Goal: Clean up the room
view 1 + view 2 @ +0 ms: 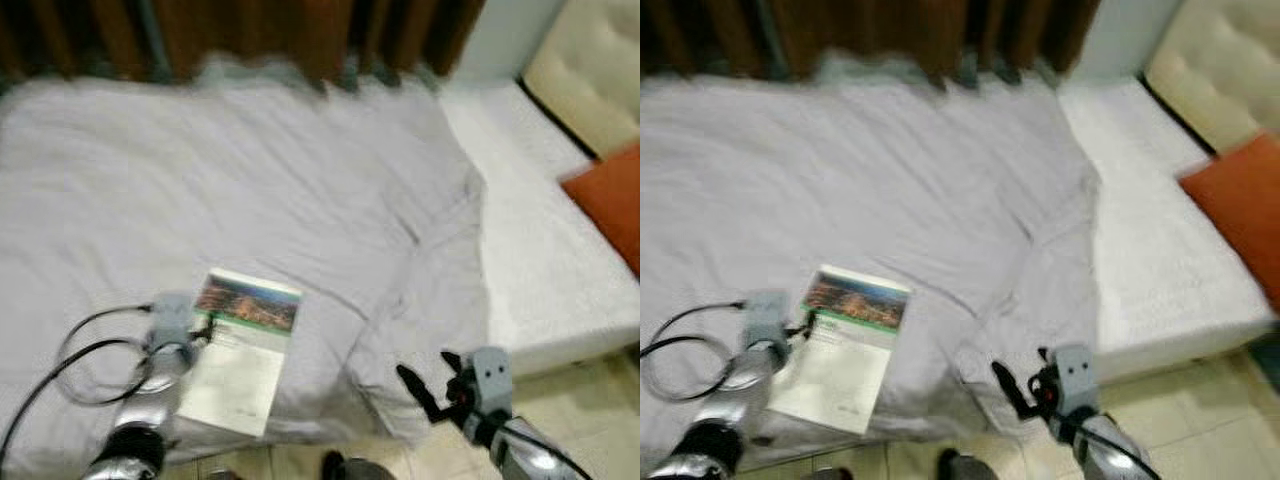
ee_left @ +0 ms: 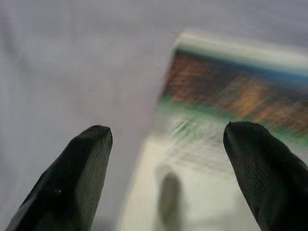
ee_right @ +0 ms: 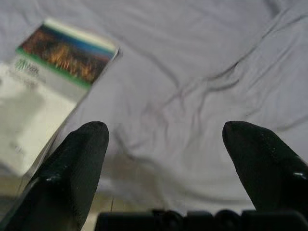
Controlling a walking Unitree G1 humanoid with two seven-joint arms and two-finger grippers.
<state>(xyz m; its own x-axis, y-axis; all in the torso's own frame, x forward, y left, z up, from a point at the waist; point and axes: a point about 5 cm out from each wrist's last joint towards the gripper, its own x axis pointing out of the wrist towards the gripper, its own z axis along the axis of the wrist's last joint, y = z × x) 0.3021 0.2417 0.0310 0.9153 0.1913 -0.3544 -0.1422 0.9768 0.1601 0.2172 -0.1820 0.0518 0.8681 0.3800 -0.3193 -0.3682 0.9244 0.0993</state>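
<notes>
Both grippers concern us first: our left gripper (image 2: 166, 139) is poised low over the near-left part of the bed with its two black fingers spread wide, straddling the left edge of the booklet, which we judge to be a lineup for picking it up; our right gripper (image 1: 430, 385) hangs off the near edge of the bed, fingers likewise apart and holding nothing, presumably kept clear as a reserve. Working from largest to smallest, the bed (image 1: 560, 260) spans most of the scene, its white mattress left bare on our right side because the grey blanket (image 1: 250, 180) lies bunched and wrinkled toward the left, with one corner drooping over the near edge. An orange cushion (image 1: 612, 200) leans at the far right against a padded cream headboard (image 1: 590, 70). The booklet (image 1: 243, 345), with a photo band across its top and pale text below, lies flat on the blanket near the bed's near edge, just beside our left gripper. We see no bin, basket or other container, so nothing can be reported as held in one. Motion blur softens the booklet's print, so its title is probably not readable.
</notes>
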